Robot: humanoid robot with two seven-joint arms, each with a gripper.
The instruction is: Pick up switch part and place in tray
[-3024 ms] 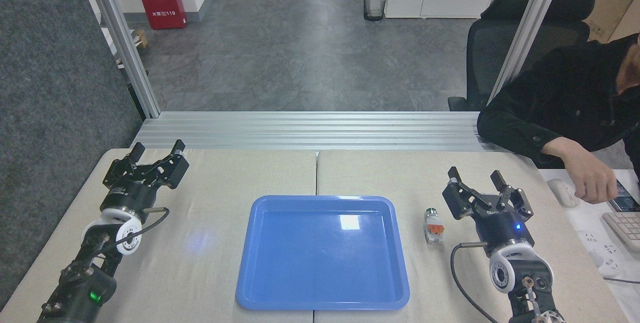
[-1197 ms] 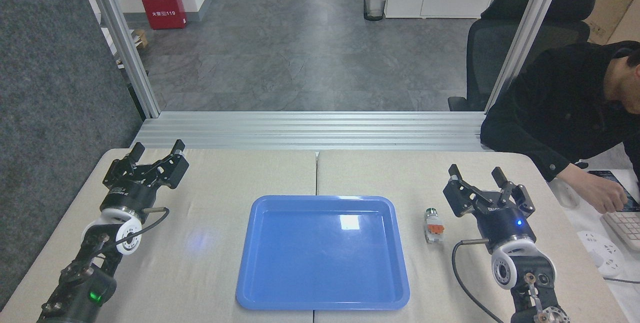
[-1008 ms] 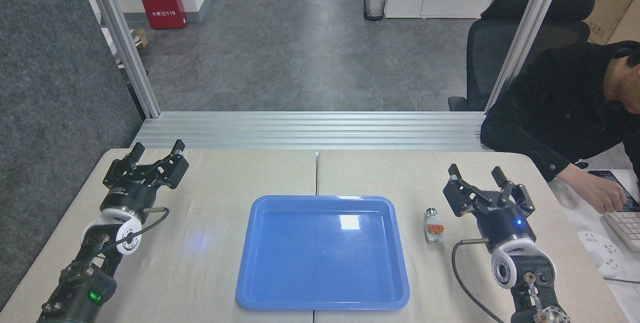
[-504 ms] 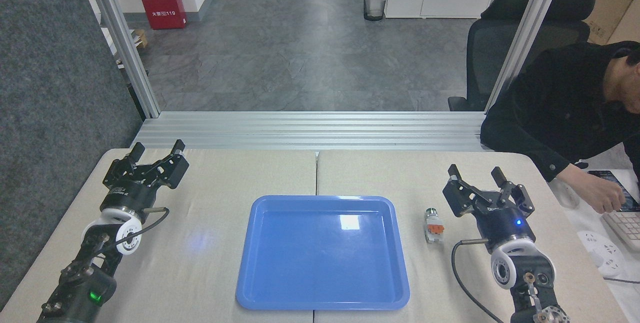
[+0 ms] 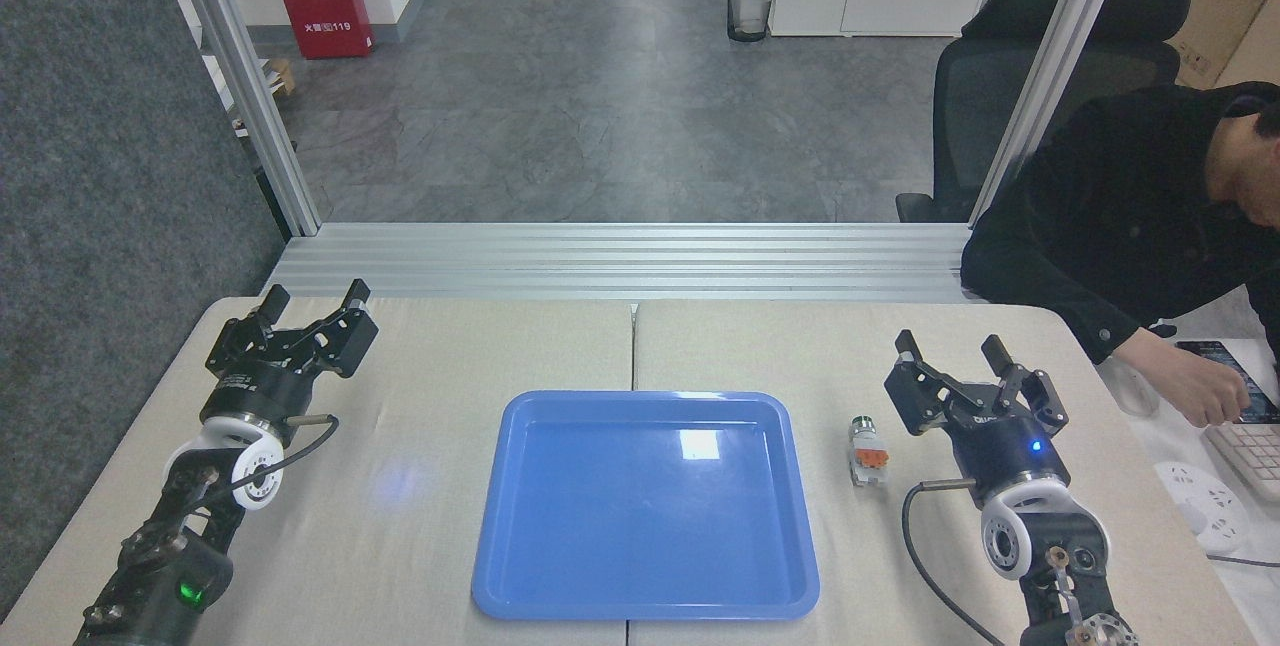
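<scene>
1. Switch part (image 5: 867,450) is lying on the table (image 5: 420,486), just beside the right rim of the tray (image 5: 645,504) and just to the left of the right gripper (image 5: 950,351), touching neither.
2. Right gripper is hovering with its fingers spread apart and nothing between them; its fingertips are sitting a little beyond and to the right of the switch part.
3. Compared with three seconds ago, the right gripper is sitting almost where it was, having only shifted and turned slightly; the switch part is lying in the same spot. By my reading, the reach is barely beginning, and the pick and the placement are both not yet done.
4. Left gripper (image 5: 313,303) is resting near the far left of the table, fingers likewise apart and empty, unchanged from the earlier views and well apart from the switch part.
5. Farther out, the tray is sitting empty in the middle of the table, its glossy floor showing only a reflection.
6. At the right edge, a person (image 5: 1130,216) in dark clothing is leaning lower than before, one hand now working near a keyboard (image 5: 1250,451).
7. Counting: one switch part, one tray, two grippers, one person.
</scene>
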